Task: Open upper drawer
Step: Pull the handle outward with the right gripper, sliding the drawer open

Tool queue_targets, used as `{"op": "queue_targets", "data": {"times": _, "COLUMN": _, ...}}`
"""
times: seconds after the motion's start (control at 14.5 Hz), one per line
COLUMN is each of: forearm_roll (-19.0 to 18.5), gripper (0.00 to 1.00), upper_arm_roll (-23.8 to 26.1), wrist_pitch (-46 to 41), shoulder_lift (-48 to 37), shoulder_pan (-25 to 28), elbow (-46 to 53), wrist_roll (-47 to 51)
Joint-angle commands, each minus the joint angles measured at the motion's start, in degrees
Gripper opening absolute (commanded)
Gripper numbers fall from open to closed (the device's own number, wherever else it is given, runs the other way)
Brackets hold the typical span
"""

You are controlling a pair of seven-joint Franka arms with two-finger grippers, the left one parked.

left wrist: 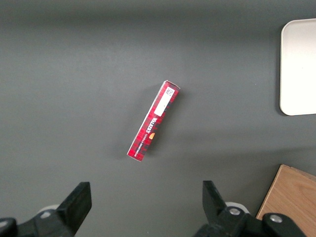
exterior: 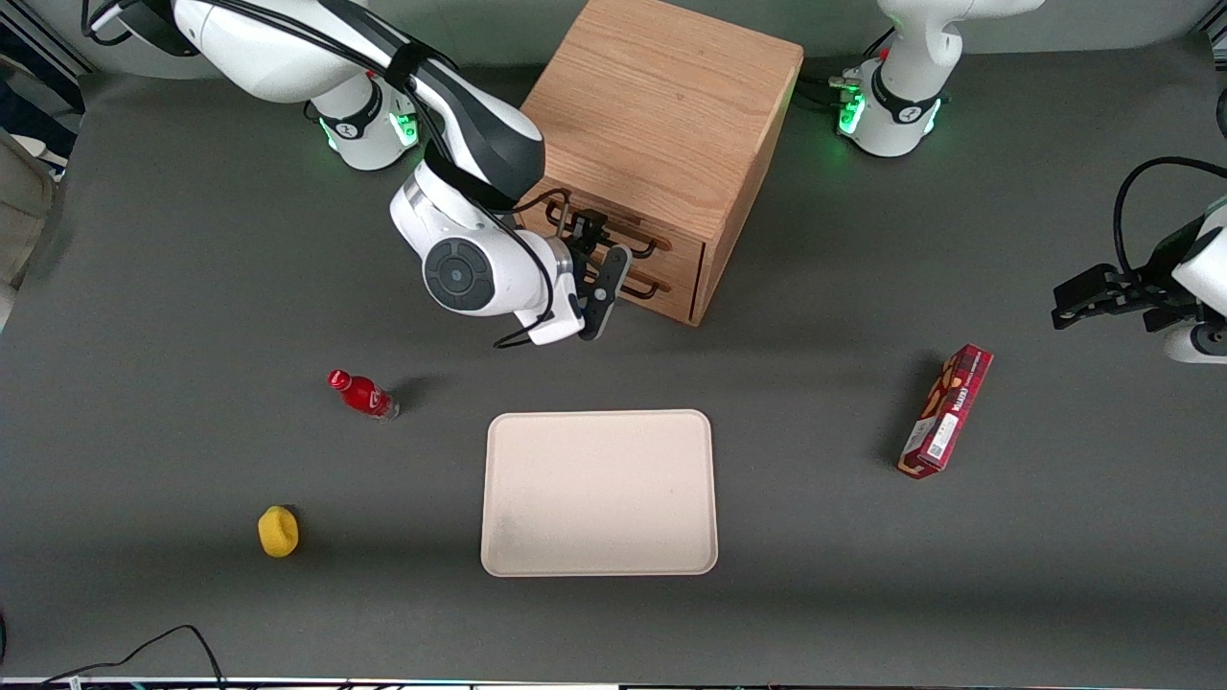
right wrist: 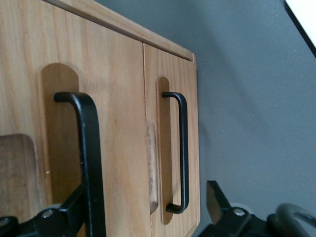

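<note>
Front overhead — wrist views close

Claw at upper drawer front; tray nearer camera.

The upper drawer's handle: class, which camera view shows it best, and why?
The right wrist view: the upper drawer's handle fills it, with the gripper straddling it. The front view shows it partly hidden by the arm; the left wrist view misses it.

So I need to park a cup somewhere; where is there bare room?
The tray is bare, as is the table between it and the red box. It is crowded at the upper drawer, where the gripper sits at its handle.
</note>
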Motion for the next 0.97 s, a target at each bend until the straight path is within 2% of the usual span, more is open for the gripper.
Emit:
{"op": "queue_targets", "data": {"times": 0.0, "forearm_roll": -2.51, "gripper": 1.00, "upper_arm_roll": -0.29, "wrist_pitch": 1.48, "shoulder_lift": 1.34, "shoulder_pan": 0.09, "elbow": 1.07, "wrist_roll": -0.10}}
{"op": "queue_targets", "data": {"times": 0.48, "forearm_roll": -7.07, "gripper": 1.00, "upper_arm_roll": -1.87, "wrist_pitch": 0.96, "shoulder_lift": 4.94, "shoulder_pan": -0.97, "elbow": 8.00, "wrist_roll": -0.54}}
{"op": "queue_targets", "data": {"times": 0.9, "forearm_roll": -8.21, "gripper": 1.00, "upper_arm_roll": -6.27, "wrist_pitch": 0.16, "shoulder_lift": 6.52, "shoulder_pan": -0.97, "elbow": 13.02, "wrist_roll": -2.81}}
